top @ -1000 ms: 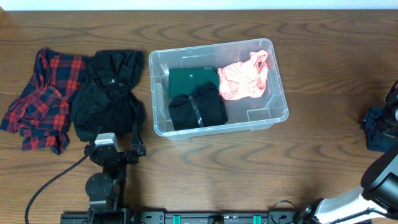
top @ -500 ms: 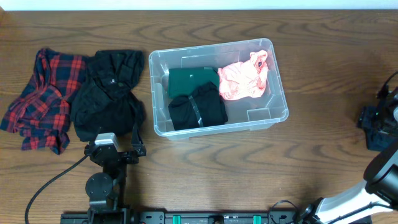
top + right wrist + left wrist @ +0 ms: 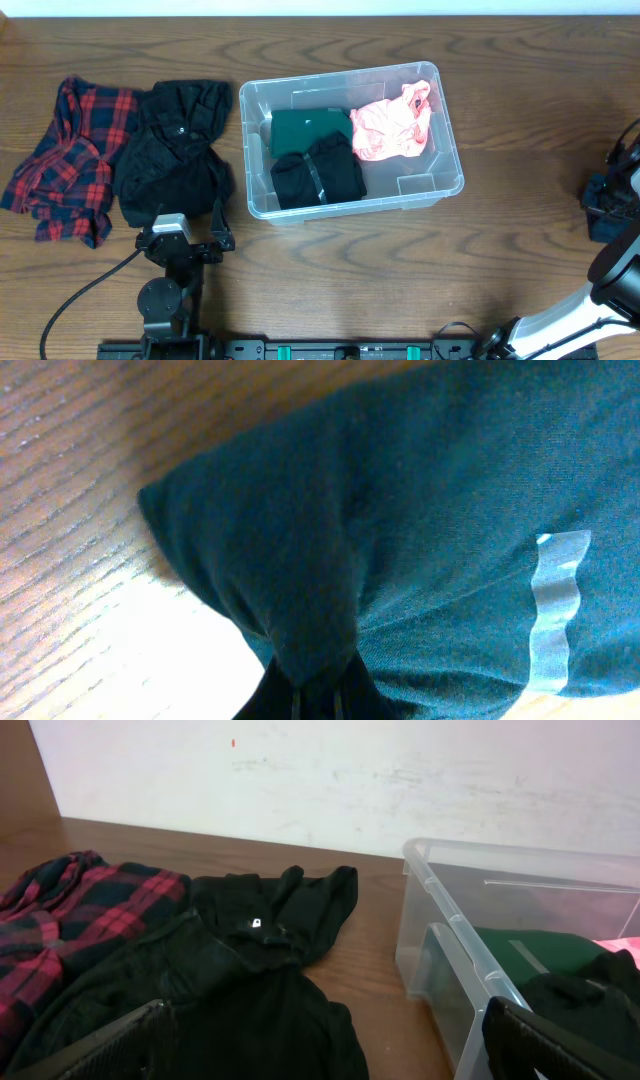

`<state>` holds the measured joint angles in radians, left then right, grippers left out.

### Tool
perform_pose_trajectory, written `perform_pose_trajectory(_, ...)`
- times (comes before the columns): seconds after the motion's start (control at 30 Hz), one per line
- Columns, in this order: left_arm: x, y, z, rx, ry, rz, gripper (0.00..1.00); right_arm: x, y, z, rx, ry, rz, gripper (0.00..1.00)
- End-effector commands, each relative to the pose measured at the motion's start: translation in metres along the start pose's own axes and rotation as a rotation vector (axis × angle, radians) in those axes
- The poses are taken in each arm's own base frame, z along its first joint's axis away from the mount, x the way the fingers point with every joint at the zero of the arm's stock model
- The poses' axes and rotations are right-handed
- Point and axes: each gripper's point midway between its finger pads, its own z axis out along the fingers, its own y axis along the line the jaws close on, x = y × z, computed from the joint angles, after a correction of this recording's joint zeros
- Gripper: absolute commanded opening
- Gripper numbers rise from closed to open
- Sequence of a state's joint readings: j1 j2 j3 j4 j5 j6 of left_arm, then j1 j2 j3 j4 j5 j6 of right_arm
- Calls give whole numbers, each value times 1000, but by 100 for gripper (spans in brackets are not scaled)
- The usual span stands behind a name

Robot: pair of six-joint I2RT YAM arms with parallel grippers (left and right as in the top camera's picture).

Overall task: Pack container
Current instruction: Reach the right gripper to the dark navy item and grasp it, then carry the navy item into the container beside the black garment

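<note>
We see the container (image 3: pixel 350 206) a little right of the table's middle, its long sides running left to right and its top uncovered. Inside it, a green garment (image 3: pixel 310 127) lies at the far left, a black folded piece (image 3: pixel 318 172) sits just near of it against the near wall, and a pink garment (image 3: pixel 392 128) is bunched at the far right. The near right corner of the base is bare. In the left wrist view the container's left corner (image 3: pixel 440 920) rises just right of the clothes heaped on the wood.

Just left of the container lies a black garment (image 3: pixel 175 150), and touching its left side is a red plaid shirt (image 3: pixel 70 155), both crumpled on the table (image 3: pixel 520 80).

The left gripper (image 3: pixel 325 1020) hangs at the near edge of the black garment with its fingers (image 3: pixel 110 1045) spread wide and nothing between them.

Well apart from the container, at the right edge of the table, the right gripper (image 3: pixel 315 700) is closed on a dark teal garment (image 3: pixel 450 510). In its wrist view the cloth gathers into a tight fold that runs down into the dark fingertips. A pale strip (image 3: pixel 555 610) is on the fabric. From overhead we see the same garment (image 3: pixel 603 215) as a small dark bundle on the wood beneath the arm.
</note>
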<state>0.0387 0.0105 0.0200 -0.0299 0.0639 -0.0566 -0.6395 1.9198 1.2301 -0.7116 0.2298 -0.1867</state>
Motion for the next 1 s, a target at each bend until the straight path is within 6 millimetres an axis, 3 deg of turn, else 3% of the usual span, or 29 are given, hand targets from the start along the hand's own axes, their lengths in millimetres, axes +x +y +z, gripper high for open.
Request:
perform_pose_trajectory(0.0, 16, 2, 1, -5, 47, -13, 98, -1, 14, -5, -47, 14, 76, 1)
perform_pose_trajectory(0.1, 16, 2, 1, -4, 48, -13, 98, -13, 37, -21, -135, -9, 70, 1)
perform_pose_trajectory(0.27, 16, 2, 1, -5, 47, -13, 98, -38, 77, -65, -249, -55, 37, 1)
perform_pose_trajectory(0.43, 16, 2, 1, -5, 47, -13, 98, -62, 120, -130, -380, -126, -56, 1)
perform_pose_trajectory(0.57, 16, 2, 1, -5, 47, -13, 98, -68, 152, -184, -487, -185, -131, 1)
perform_pose_trajectory(0.73, 16, 2, 1, -5, 47, -13, 98, -71, 172, -244, -524, -290, -203, 1)
perform_pose_trajectory(0.97, 16, 2, 1, -5, 47, -13, 98, -65, 190, -345, -596, -517, -293, 1)
